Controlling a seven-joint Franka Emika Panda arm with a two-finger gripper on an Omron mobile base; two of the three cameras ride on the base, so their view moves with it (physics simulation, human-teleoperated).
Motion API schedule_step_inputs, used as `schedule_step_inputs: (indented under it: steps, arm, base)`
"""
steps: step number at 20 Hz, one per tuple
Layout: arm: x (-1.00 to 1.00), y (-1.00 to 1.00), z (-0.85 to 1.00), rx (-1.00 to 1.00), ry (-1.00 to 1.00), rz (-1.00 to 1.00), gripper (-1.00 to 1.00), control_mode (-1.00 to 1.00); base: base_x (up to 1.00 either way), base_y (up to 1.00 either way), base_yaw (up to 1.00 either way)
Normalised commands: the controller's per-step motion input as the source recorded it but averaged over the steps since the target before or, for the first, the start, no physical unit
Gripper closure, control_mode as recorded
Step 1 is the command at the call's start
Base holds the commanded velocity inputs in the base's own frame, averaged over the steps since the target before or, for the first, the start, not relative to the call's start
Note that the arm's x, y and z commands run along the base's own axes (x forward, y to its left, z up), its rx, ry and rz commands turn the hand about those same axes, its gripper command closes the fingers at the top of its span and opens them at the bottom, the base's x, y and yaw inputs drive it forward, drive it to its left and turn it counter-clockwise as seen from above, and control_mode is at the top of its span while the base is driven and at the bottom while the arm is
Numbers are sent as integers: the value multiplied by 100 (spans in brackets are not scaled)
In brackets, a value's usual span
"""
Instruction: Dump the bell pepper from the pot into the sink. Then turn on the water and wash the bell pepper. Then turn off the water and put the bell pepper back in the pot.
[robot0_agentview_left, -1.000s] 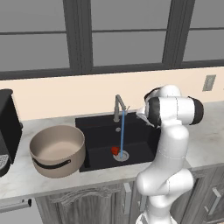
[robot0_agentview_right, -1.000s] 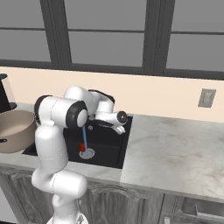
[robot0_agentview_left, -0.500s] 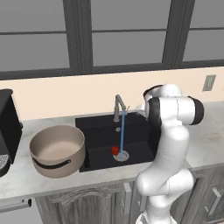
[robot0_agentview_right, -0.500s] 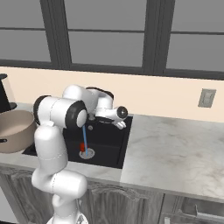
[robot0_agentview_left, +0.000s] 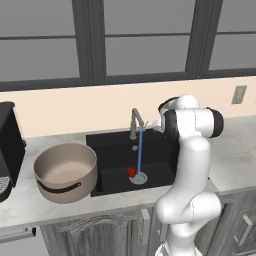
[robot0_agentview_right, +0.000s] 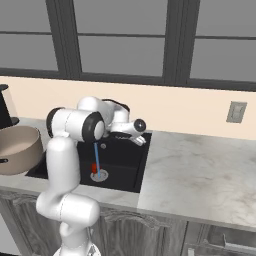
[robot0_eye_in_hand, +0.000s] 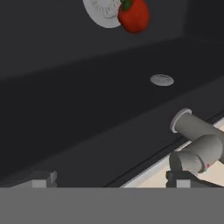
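Water (robot0_agentview_left: 140, 152) runs in a thin blue line from the grey faucet (robot0_agentview_left: 135, 121) down to the round silver drain (robot0_agentview_left: 138, 177) of the black sink (robot0_agentview_left: 112, 160). The red bell pepper (robot0_agentview_left: 132, 172) lies at the bottom of the sink, right beside the drain and just clear of the stream, in the middle of the left base view. In my hand view the bell pepper sits at the top, partly over the drain.

My arm (robot0_agentview_left: 192, 165) stands tall at the right of the sink in the left base view. It bends at the top and reaches left, toward the back edge of the sink near the faucet. My end effector (robot0_eye_in_hand: 109, 180) is wide open and holds nothing. Its two tips show at the bottom of my hand view, with the faucet just beside the right one.

The big tan pot (robot0_agentview_left: 65, 172) stands upright on the marble worktop (robot0_agentview_left: 235, 155), left of the sink. A black machine (robot0_agentview_left: 9, 150) stands at the far left.
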Motion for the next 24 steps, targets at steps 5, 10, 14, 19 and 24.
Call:
schedule_step_inputs:
  steps: [5,10,14,19,24]
  arm:
    - [51,0,20,0,12,-3,-100,-100]
    - [52,0,33,3,10,-2,-100,-100]
    - [48,4,34,3,11,-2,-100,-100]
    - [43,14,28,3,12,-2,-100,-100]
    - [42,29,27,3,12,-2,-100,-100]
  base:
    - [0,0,0]
    - [0,0,0]
    - [0,0,0]
    - [0,0,0]
    - [0,0,0]
